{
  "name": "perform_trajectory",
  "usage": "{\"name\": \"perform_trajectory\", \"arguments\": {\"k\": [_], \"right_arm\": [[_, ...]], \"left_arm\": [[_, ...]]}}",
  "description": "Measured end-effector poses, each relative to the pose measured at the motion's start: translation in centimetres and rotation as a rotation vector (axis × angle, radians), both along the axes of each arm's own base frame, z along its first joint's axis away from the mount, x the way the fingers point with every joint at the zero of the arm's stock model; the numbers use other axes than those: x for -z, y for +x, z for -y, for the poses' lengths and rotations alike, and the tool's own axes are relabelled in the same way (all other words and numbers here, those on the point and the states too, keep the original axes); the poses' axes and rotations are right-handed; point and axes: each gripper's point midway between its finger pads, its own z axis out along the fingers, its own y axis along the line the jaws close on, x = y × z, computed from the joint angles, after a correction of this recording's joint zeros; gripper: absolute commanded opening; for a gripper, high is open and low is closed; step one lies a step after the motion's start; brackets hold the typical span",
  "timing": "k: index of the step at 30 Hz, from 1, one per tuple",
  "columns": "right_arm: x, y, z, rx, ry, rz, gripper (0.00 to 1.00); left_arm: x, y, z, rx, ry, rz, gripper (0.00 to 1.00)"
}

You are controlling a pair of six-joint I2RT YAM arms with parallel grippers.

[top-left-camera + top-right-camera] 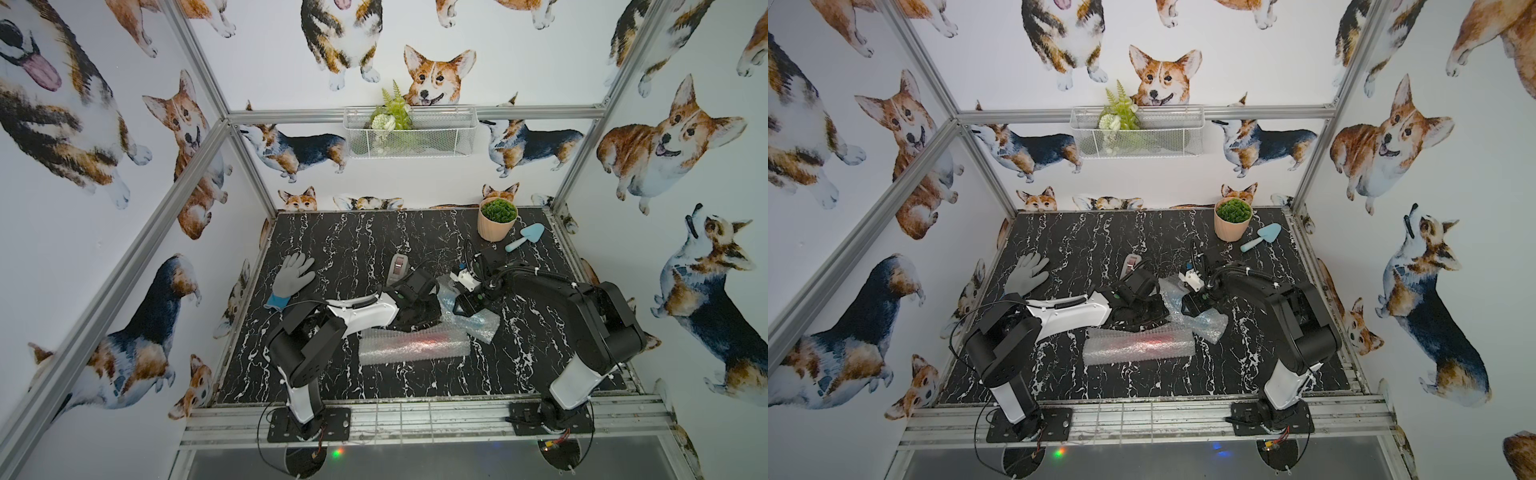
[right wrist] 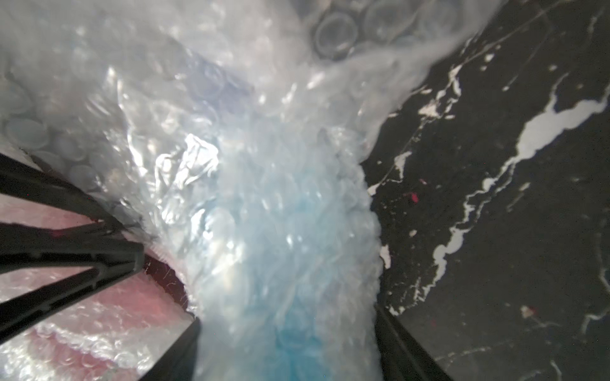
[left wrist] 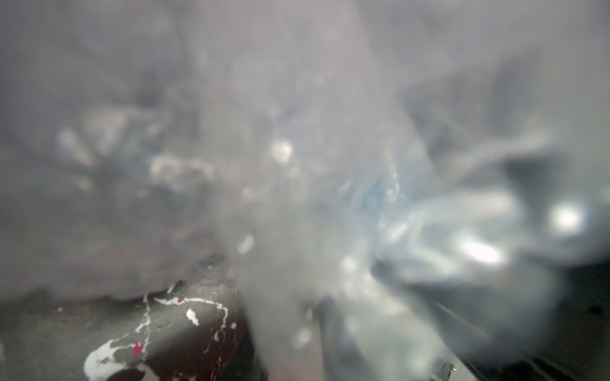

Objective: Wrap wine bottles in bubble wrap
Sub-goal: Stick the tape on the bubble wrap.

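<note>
The red-pink wine bottle (image 1: 415,344) lies near the table's front, rolled in bubble wrap (image 1: 374,351), and shows pink in the right wrist view (image 2: 82,313). The blue wine bottle (image 2: 290,264) sits in a crumpled second sheet of bubble wrap (image 1: 478,326) between my arms. My right gripper (image 2: 290,346) is shut on this wrapped blue bottle, a finger pressing each side. My left gripper (image 1: 424,309) is at the sheet's left end. Film covers its camera (image 3: 297,165), so its jaws are hidden.
A grey tape dispenser (image 1: 398,268) stands just behind the left wrist. A grey glove (image 1: 293,276) lies at the left. A potted plant (image 1: 496,220) and a blue trowel (image 1: 525,237) are at the back right. A wire basket (image 1: 409,131) hangs on the back wall.
</note>
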Motion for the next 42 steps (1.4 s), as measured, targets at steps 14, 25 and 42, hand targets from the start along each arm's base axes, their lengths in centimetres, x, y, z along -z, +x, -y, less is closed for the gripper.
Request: {"name": "perform_trajectory", "arguments": {"k": [14,25,42], "right_arm": [[-0.1,0.0,-0.1,0.016,0.014,-0.019,0.68],[0.1,-0.1,-0.2,0.016,0.019,-0.035,0.69],[0.2,0.1,0.1,0.03,0.04,-0.061,0.68]], "left_arm": [[-6.3,1.4,1.4,0.041,-0.119,0.071,0.3],[-1.7,-0.2,4.0,0.08,-0.186,-0.059,0.19],[1.8,0.2,2.5,0.116,-0.119,-0.064,0.19]]}}
